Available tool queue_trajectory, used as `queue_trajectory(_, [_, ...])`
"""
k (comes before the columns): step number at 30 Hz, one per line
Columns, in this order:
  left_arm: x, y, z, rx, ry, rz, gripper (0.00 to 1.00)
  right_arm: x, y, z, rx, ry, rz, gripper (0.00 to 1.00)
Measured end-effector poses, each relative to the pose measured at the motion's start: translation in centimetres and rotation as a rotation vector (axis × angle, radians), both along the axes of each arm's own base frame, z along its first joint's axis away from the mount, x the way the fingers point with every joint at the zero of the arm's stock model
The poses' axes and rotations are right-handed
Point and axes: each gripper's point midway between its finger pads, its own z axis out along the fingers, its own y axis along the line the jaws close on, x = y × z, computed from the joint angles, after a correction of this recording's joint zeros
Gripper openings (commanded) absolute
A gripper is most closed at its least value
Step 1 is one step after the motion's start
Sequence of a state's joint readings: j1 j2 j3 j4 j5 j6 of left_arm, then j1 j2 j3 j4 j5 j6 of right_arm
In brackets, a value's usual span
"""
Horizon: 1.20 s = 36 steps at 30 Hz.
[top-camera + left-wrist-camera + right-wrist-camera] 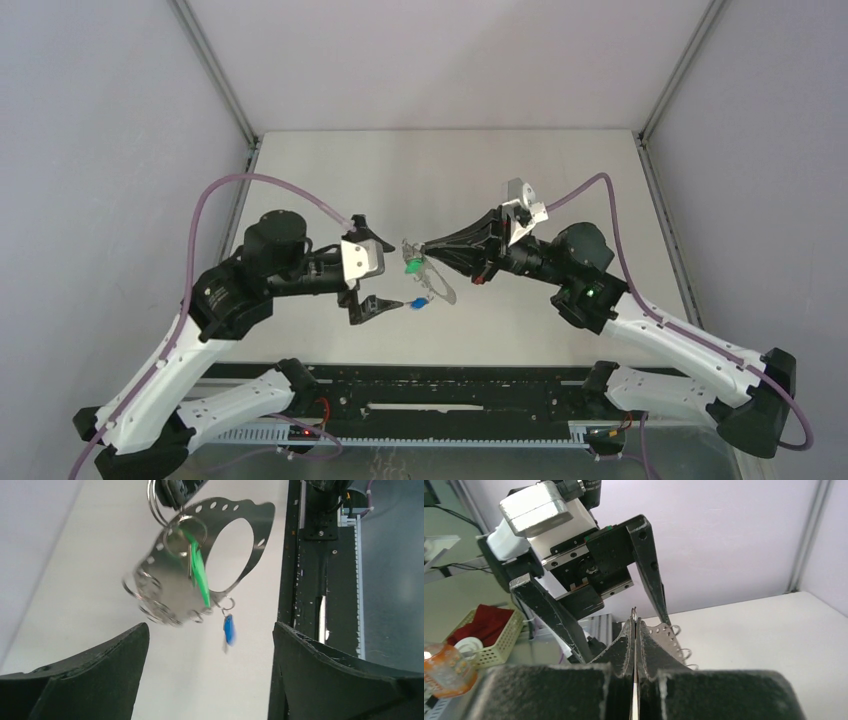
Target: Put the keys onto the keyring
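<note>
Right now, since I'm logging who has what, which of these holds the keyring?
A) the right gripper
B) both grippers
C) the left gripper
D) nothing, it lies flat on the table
A: the right gripper is shut on the keyring at its edge and holds it off the table, while the left gripper stands open with its fingers clear of the ring.

Left tool (388,276) fingers spread wide, facing the keyring (441,283) from its left, right tool (430,247) fingers clamped on the keyring's rim from its right, left arm (190,330) and right arm (680,340) bent at the elbow.
</note>
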<state>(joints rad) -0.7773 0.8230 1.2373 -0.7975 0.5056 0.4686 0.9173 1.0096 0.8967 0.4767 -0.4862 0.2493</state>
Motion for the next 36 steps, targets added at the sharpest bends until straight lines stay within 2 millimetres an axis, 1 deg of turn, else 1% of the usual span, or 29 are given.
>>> queue_trajectory(3, [-0.1,-0.1,-0.9,-0.005,0.080,0.023,1.00,0.6,-0.2,-0.1,-0.007,-0.003,-0.040,0.00])
queue_trajectory(7, [-1.1,-0.1,-3.6,-0.003,0.194,0.025,1.00,1.8,-0.2,-0.7,-0.024,0.015,-0.105,0.00])
queue_trajectory(10, [-1.5,-0.5,-5.0,-0.008,0.262,0.020,1.00,2.5,0.1,-1.0,-0.031,0.030,-0.165,0.00])
queue_trajectory(12, [-1.5,-0.9,-5.3,-0.015,0.290,0.020,1.00,2.6,0.7,-1.2,-0.039,0.037,-0.190,0.00])
queue_trajectory(15, [-0.8,-1.7,-5.2,-0.037,0.307,0.027,1.00,3.0,1.7,-1.8,-0.060,0.045,-0.222,0.00])
queue_trajectory(16, [-0.6,-2.0,-5.0,-0.045,0.305,0.027,0.97,3.1,1.9,-2.0,-0.070,0.046,-0.234,0.00])
queue_trajectory(17, [-0.4,-2.2,-4.8,-0.053,0.300,0.024,0.87,3.2,2.2,-2.3,-0.079,0.049,-0.245,0.00])
queue_trajectory(18, [-0.3,-2.3,-4.6,-0.062,0.291,0.020,0.74,3.3,2.3,-2.5,-0.086,0.050,-0.254,0.00])
queue_trajectory(19, [-0.2,-2.4,-4.5,-0.067,0.286,0.021,0.51,3.4,2.4,-2.7,-0.093,0.051,-0.262,0.00])
queue_trajectory(20, [0.1,-2.5,-4.4,-0.069,0.275,0.028,0.32,3.5,2.4,-2.8,-0.097,0.051,-0.270,0.00])
queue_trajectory(21, [0.4,-2.4,-4.4,-0.066,0.267,0.042,0.21,3.6,2.4,-2.9,-0.099,0.052,-0.280,0.00])
queue_trajectory(22, [1.0,-2.4,-4.6,-0.060,0.251,0.066,0.10,3.8,2.3,-2.9,-0.101,0.052,-0.289,0.00])
queue_trajectory(23, [1.9,-2.2,-4.9,-0.043,0.229,0.103,0.02,3.9,2.2,-2.9,-0.101,0.052,-0.299,0.00])
queue_trajectory(24, [2.6,-2.0,-5.4,-0.027,0.214,0.134,0.01,4.0,2.2,-2.8,-0.100,0.052,-0.302,0.00])
queue_trajectory(25, [3.9,-1.6,-5.7,-0.012,0.178,0.182,0.00,4.1,2.0,-3.0,-0.107,0.057,-0.312,0.00])
queue_trajectory(26, [4.8,-1.3,-6.0,0.000,0.155,0.214,0.00,4.0,2.1,-3.2,-0.115,0.058,-0.308,0.03])
queue_trajectory(27, [5.3,-1.0,-6.5,0.019,0.125,0.226,0.00,4.0,2.0,-3.5,-0.126,0.063,-0.312,0.09])
queue_trajectory(31, [6.4,-0.3,-8.0,0.083,0.031,0.244,0.00,4.4,2.0,-4.7,-0.168,0.093,-0.335,0.25])
queue_trajectory(33, [7.0,0.2,-9.2,0.133,-0.013,0.250,0.00,4.7,1.8,-4.7,-0.165,0.105,-0.357,0.47])
queue_trajectory(34, [7.3,0.4,-9.9,0.160,-0.039,0.254,0.00,5.0,1.6,-4.7,-0.163,0.113,-0.371,0.60])
queue_trajectory(35, [7.7,0.6,-10.5,0.186,-0.069,0.253,0.00,5.3,1.4,-4.8,-0.162,0.125,-0.384,0.69])
queue_trajectory(36, [8.3,0.9,-11.1,0.219,-0.111,0.253,0.00,5.7,1.1,-5.0,-0.165,0.135,-0.402,0.76])
